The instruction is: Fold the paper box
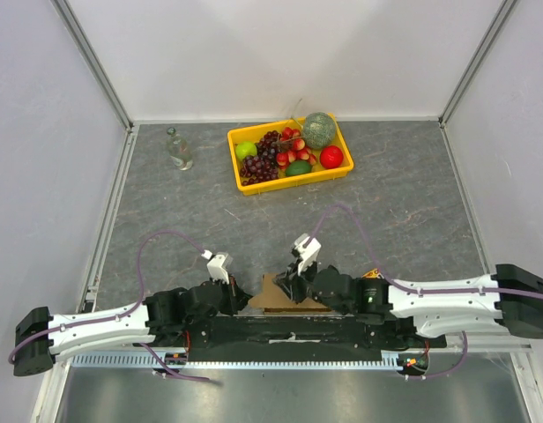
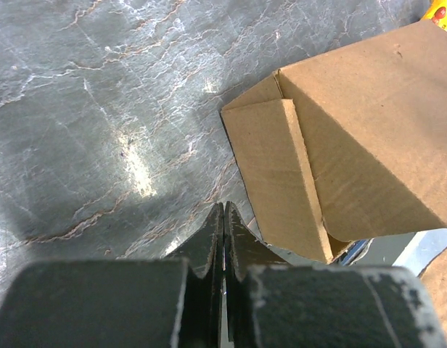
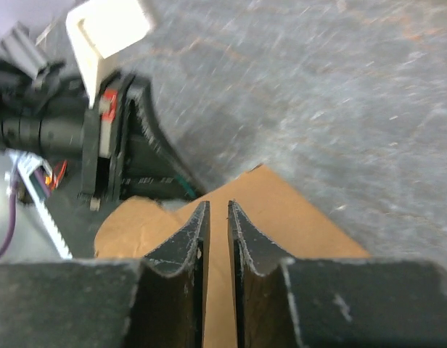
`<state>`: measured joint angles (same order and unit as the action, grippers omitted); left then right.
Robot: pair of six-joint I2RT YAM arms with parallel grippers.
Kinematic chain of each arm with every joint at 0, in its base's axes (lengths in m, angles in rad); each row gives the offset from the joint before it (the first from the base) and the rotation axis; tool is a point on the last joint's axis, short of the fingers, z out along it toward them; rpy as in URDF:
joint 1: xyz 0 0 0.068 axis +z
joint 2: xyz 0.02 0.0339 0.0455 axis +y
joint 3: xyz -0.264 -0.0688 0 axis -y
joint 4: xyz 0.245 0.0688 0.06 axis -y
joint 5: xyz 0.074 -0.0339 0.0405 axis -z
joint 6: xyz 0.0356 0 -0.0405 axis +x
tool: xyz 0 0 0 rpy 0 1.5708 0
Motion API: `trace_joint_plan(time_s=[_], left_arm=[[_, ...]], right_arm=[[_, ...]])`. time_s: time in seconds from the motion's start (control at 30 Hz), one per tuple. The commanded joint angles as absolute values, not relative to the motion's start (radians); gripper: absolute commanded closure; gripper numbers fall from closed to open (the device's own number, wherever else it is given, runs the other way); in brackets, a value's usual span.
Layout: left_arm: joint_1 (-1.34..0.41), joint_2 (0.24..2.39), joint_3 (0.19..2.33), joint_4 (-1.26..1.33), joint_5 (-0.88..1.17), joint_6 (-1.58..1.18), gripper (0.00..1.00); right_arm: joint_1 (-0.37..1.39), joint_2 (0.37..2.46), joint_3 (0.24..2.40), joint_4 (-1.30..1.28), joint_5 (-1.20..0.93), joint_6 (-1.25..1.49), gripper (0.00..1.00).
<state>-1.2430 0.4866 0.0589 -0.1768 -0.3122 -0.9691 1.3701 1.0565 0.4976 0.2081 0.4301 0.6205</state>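
Note:
The paper box is plain brown cardboard, partly folded, lying at the near edge between my two grippers. In the left wrist view the box lies just right of my fingers, with one narrow flap folded up along its left side. My left gripper is shut and empty, on the table beside that flap; from above the left gripper sits at the box's left edge. My right gripper hovers over the cardboard, jaws a narrow gap apart, nothing seen gripped. From above the right gripper is over the box.
A yellow tray of fruit stands at the back centre. A small glass bottle stands at the back left. A small yellow candy packet lies just past the box, by the right arm.

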Motion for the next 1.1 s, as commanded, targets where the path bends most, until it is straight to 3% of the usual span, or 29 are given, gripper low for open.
trace_joint_plan(time_s=[0.0,0.23,0.43,0.53,0.6,0.67,0.77,0.87,1.07], left_arm=[[-1.247,0.48,0.041,-0.146,-0.327,-1.008,0.98],[-1.25,0.479,0.044,-0.146,-0.33,-1.006,0.98],[-1.249,0.48,0.051,-0.147,-0.334,-1.003,0.98],[-1.247,0.477,0.071,-0.166,-0.342,-0.999,0.98],[-1.247,0.469,0.093,-0.187,-0.351,-0.994,0.98],[-1.247,0.454,0.115,-0.21,-0.36,-0.989,0.98],[-1.247,0.439,0.141,-0.235,-0.367,-0.988,0.98],[-1.249,0.469,0.176,-0.277,-0.367,-1.008,0.98],[-1.25,0.678,0.277,-0.29,-0.319,-0.986,0.98]], right_arm=[[1.465,1.164,0.505,0.262,0.402,0.586,0.8],[1.569,1.261,0.494,0.221,0.505,0.647,0.82],[1.575,1.142,0.48,0.148,0.61,0.679,0.8],[1.577,1.042,0.518,-0.056,0.722,0.782,0.78],[1.575,0.987,0.554,-0.228,0.782,0.889,0.71],[1.577,0.936,0.586,-0.406,0.81,1.012,0.57],[1.575,0.894,0.626,-0.712,0.833,1.252,0.51],[1.575,0.877,0.644,-0.918,0.836,1.425,0.52],[1.554,0.888,0.598,-0.995,0.81,1.545,0.74]])
